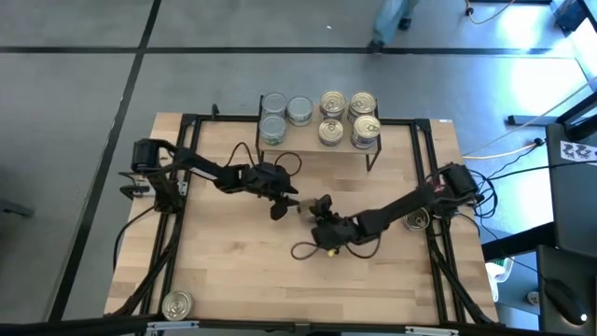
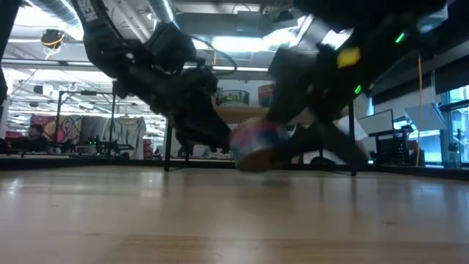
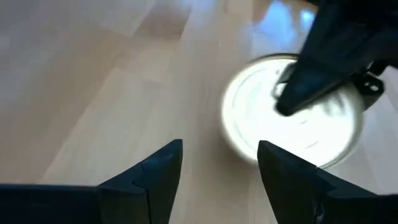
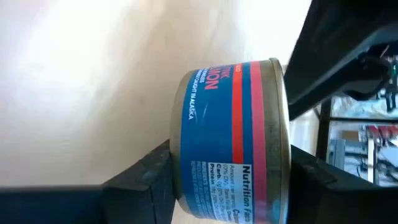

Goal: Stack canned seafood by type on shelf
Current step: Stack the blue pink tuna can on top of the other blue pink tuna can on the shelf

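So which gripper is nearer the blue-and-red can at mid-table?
Right. The right gripper is shut on the blue-and-red can, a finger on each end. The left gripper is open just beside it, not touching.

Two dark arms are coming down from above and meeting mid-frame, just above the table (image 2: pixel 234 220). A blurred can (image 2: pixel 258 147) with a blue and pink label is sitting between them at the meeting point, low over the wood. Behind, the shelf (image 2: pixel 245 112) is carrying cans (image 2: pixel 233 97) on thin black legs. Finger state isn't readable here.
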Motion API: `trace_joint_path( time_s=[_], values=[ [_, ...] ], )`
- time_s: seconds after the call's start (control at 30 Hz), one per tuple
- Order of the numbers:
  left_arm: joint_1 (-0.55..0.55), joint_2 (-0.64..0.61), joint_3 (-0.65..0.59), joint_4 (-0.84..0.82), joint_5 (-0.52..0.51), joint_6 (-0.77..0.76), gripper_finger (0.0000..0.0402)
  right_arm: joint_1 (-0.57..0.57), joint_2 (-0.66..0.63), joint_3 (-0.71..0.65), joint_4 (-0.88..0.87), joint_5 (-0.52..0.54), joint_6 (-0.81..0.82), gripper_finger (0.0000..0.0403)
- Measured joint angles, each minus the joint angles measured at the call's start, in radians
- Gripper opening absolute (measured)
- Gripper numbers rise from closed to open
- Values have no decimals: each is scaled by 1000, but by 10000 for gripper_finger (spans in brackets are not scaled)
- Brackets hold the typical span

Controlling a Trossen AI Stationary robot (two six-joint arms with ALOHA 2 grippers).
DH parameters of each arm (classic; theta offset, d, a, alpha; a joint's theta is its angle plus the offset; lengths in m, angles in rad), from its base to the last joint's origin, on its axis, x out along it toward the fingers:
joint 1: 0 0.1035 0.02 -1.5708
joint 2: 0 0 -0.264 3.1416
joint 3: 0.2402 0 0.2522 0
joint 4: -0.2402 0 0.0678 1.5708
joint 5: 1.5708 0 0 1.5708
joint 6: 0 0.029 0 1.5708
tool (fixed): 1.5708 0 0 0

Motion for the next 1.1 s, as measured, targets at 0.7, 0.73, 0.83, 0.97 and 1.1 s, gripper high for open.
trace_joint_path(
  time_s=[0.7, 0.73, 0.83, 0.97, 1.1],
  values=[
    [-236, -73, -59, -211, -295, 0, 208, -23, -416, 3, -127, 261, -44, 203],
    [-241, -73, -63, -209, -308, -1, 208, -47, -430, 3, -109, 264, -63, 203],
    [-251, -73, -70, -208, -331, -4, 208, -128, -469, 5, -75, 267, -152, 203],
    [-252, -74, -71, -206, -336, -6, 208, -254, -474, 58, -105, 255, -219, 203],
    [-252, -74, -71, -205, -337, -6, 208, -362, -456, 121, -129, 161, -236, 203]
  ],
)
